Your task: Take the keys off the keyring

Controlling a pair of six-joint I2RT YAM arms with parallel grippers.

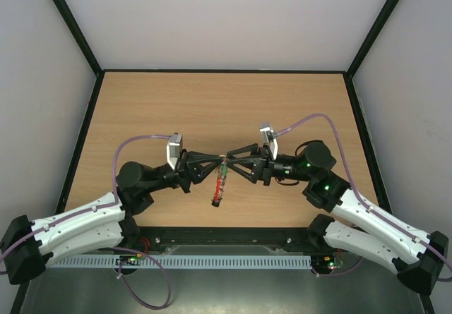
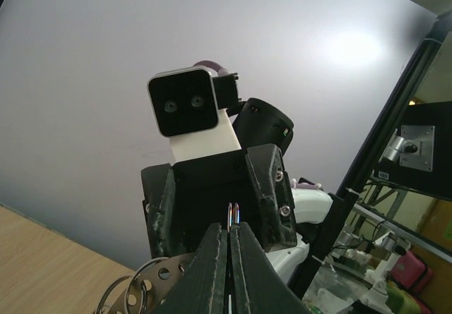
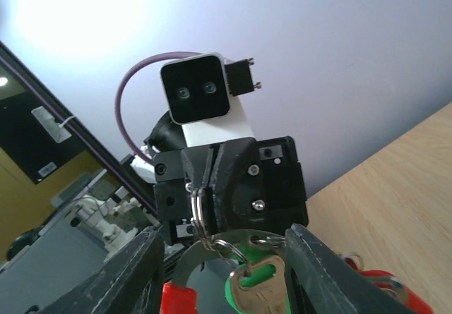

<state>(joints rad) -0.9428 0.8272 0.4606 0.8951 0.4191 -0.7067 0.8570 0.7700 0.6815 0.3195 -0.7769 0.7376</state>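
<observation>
The two grippers meet tip to tip above the middle of the table (image 1: 212, 109). My left gripper (image 1: 214, 161) is shut on the thin silvery keyring (image 1: 224, 158). In the left wrist view its closed tips (image 2: 228, 228) pinch a doubled wire (image 2: 234, 214). The right wrist view shows that ring (image 3: 200, 212) held in the left jaws. The keys (image 1: 219, 187) hang below as a red and green cluster. My right gripper (image 1: 237, 161) is open, its fingers (image 3: 138, 272) spread either side of a green-headed key (image 3: 258, 289) and a red sleeve (image 3: 178, 298).
Grey walls and black frame posts (image 1: 70, 25) enclose the wooden table. A perforated metal piece (image 2: 145, 282) shows at the lower left of the left wrist view. More red pieces (image 3: 385, 293) lie low on the right in the right wrist view.
</observation>
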